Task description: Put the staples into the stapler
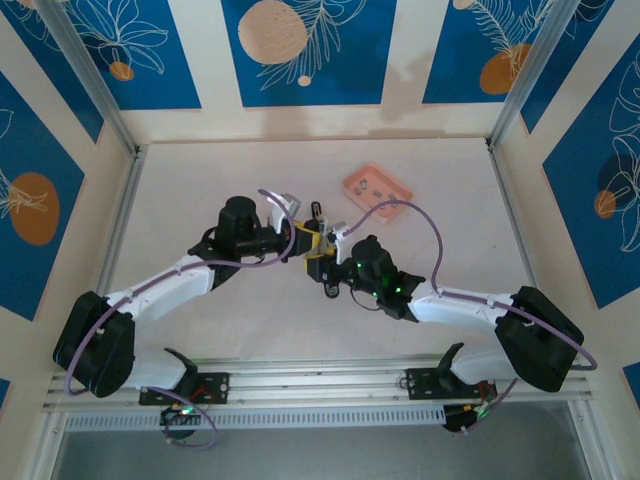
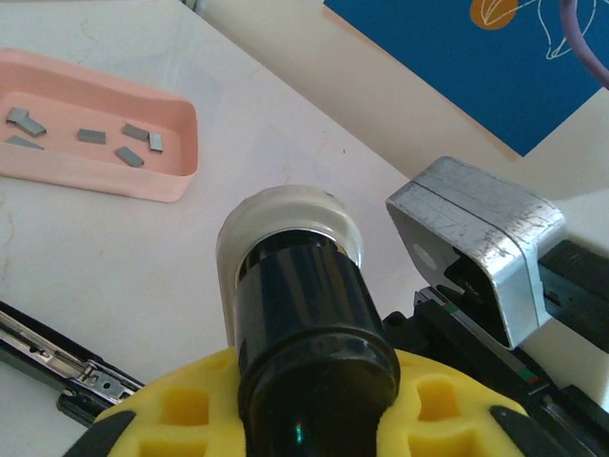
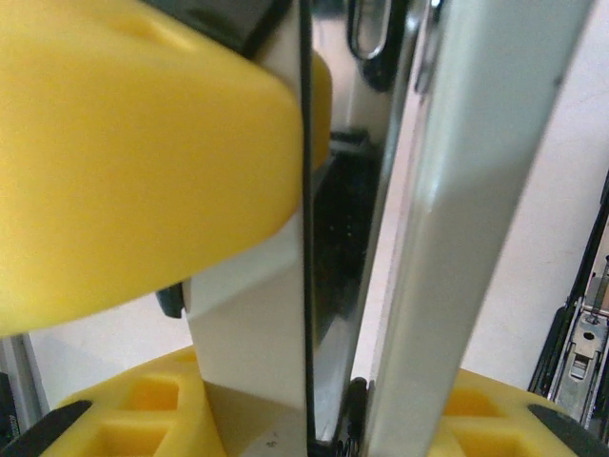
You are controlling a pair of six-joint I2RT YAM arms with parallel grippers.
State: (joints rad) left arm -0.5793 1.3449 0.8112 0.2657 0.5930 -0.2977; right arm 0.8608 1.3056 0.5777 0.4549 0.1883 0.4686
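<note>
The left gripper (image 1: pixel 308 243) is closed on something, nose to nose with the right gripper (image 1: pixel 325 268), whose grip I cannot tell. Ahead-right of the left jaws, a pink tray (image 2: pixel 143 186) holds loose staples (image 2: pixel 92 136). Nearer, just by them, the opened stapler (image 2: pixel 57 365) lies slantwise, rail exposed.

pink tray (image 1: pixel 400 193) lying flat on white bench (image 1: pixel 200 190), far right of centre, skewed. blue wall panels (image 1: pixel 300 75) with white leaf outlines, orange discs. silver posts (image 1: pixel 95 75) at far corners.
</note>
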